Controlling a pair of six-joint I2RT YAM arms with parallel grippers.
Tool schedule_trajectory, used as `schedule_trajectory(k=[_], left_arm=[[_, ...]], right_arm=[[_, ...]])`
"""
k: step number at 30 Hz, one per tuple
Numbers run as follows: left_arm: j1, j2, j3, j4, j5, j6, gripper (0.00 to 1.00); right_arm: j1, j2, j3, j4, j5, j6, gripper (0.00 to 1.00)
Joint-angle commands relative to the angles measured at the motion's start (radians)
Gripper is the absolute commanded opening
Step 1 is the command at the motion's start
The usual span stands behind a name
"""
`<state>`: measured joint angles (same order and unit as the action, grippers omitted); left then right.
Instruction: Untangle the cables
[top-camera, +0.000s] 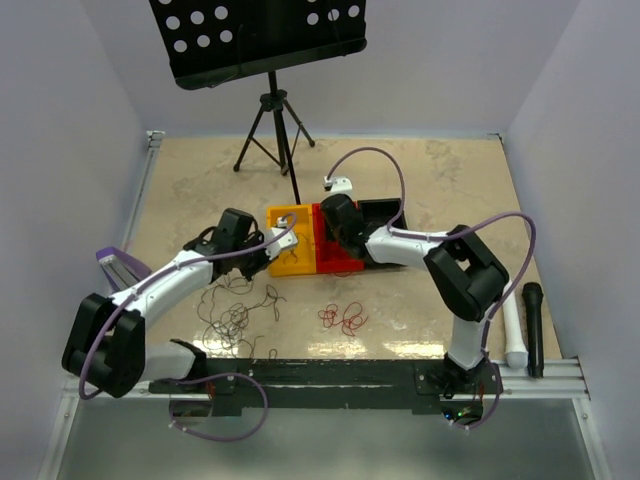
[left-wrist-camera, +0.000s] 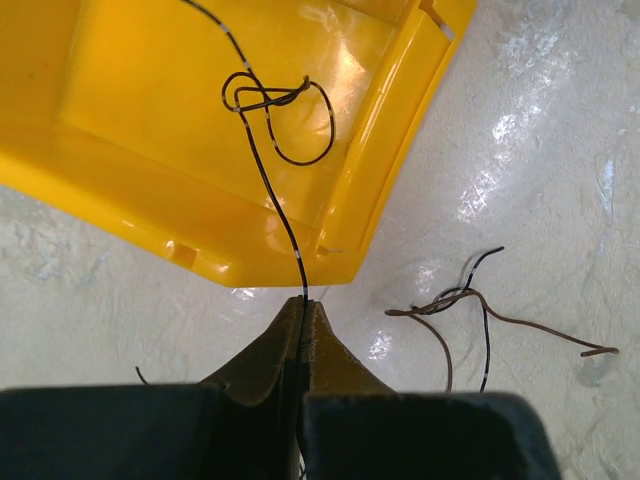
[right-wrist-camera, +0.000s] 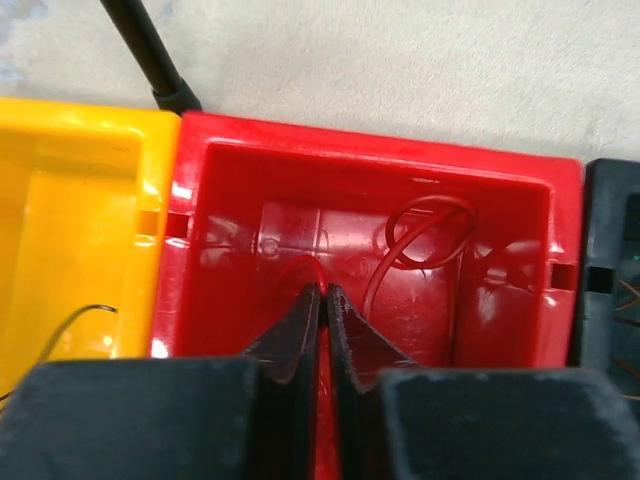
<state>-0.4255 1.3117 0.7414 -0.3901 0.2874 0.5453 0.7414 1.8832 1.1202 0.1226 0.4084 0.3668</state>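
Marble surface (top-camera: 400, 322), sorting partly done: loose tangles close to you, bins beyond.
Nearest you, black cables (top-camera: 235, 315) and red cables (top-camera: 343, 318) lie in loose heaps, so much is left to do. Farther out, your left gripper (left-wrist-camera: 303, 308) is clenched on a black cable (left-wrist-camera: 268, 180) that loops into the yellow bin (left-wrist-camera: 120, 100). Your right gripper (right-wrist-camera: 322, 292), clenched inside the red bin (right-wrist-camera: 240, 190), seems to pinch a red cable (right-wrist-camera: 428, 232) there. You cannot tell what the black bin (top-camera: 385, 208) holds.

Black perforated music stand (top-camera: 262, 35) on tripod (top-camera: 275, 130), top centre | yellow bin (top-camera: 290, 264), red bin (top-camera: 340, 264), black bin (top-camera: 385, 210) side by side, mid-frame | black microphone (top-camera: 534, 325) beside white tube (top-camera: 514, 338), lower right | purple item (top-camera: 118, 262), left edge
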Motion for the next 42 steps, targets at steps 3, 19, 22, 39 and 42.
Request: schedule_trajectory(k=[3,19,22,39,42], left_arm=[[0.005,-0.135,0.038,-0.044,-0.001,0.007,0.0],[0.005,-0.414,0.208,-0.259,-0.112,0.007,0.0],[0.005,-0.419,0.208,-0.257,-0.145,0.011,0.0],[0.005,-0.382,0.165,-0.288,-0.122,0.008,0.0],[0.007,-0.39,0.154,-0.289,-0.114,0.015,0.0]], right_arm=[[-0.004,-0.169,0.064,-0.018,-0.013,0.008,0.33],[0.192,-0.663,-0.222,-0.217,-0.002,0.197,0.77],[0.372,-0.705,-0.301,-0.332,0.059,0.387,0.79],[0.829,-0.582,-0.361,-0.764,0.296,1.182,0.88],[0.828,-0.553,-0.362,-0.814,0.339,1.271,0.85]])
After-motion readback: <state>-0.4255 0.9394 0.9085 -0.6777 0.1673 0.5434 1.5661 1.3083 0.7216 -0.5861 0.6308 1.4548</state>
